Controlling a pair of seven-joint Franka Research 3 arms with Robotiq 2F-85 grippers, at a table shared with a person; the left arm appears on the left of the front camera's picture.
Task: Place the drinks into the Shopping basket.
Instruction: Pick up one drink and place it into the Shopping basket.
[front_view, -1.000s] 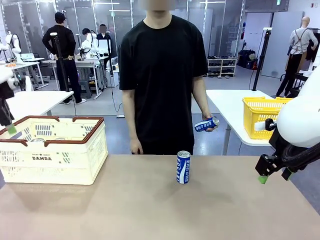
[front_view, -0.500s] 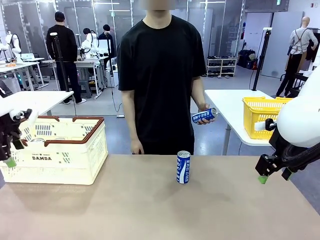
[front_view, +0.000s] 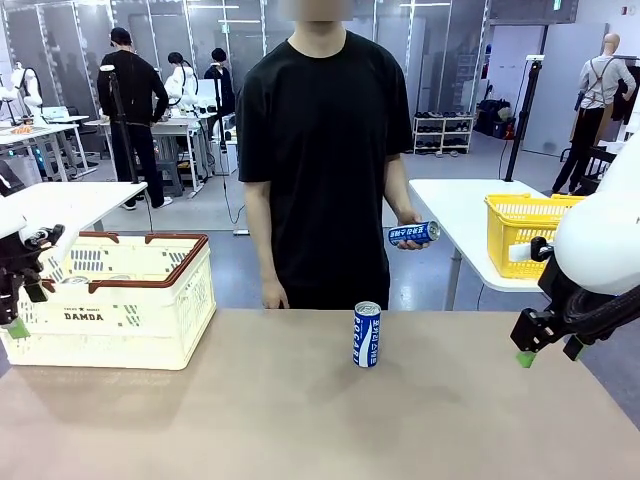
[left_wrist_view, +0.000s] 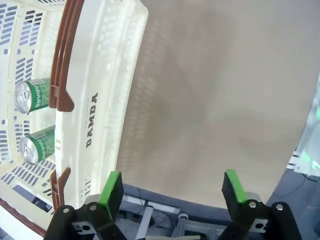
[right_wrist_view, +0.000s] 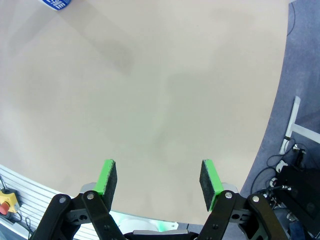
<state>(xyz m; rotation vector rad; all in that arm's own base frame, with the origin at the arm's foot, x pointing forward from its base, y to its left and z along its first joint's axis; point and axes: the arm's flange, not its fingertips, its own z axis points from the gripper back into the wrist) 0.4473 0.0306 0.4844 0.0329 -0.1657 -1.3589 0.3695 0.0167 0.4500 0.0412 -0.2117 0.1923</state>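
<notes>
One blue drink can (front_view: 367, 335) stands upright on the table's middle, in front of the person, and its edge shows as the blue can (right_wrist_view: 57, 4). The person's hand holds a second blue can (front_view: 413, 235) sideways above the far edge. The cream Shopping basket (front_view: 120, 325) with its brown rim sits at the far left. Its wall (left_wrist_view: 107, 85) reads "DAMDA", and two green cans (left_wrist_view: 30, 95) (left_wrist_view: 37, 145) lie inside. My left gripper (front_view: 25, 310) hangs open at the basket's left end; its jaws (left_wrist_view: 171, 187) are empty. My right gripper (front_view: 550, 352) hovers open and empty at the right edge, also seen as the right gripper (right_wrist_view: 158, 181).
A yellow mesh basket (front_view: 525, 230) stands on a white table behind at the right. The person stands at the far side, centre. Bare tabletop (front_view: 300, 420) lies between both grippers and the standing can.
My left gripper has come down beside the basket's left end. The person's hand has lifted the sideways blue can a little. The right arm has stayed still.
</notes>
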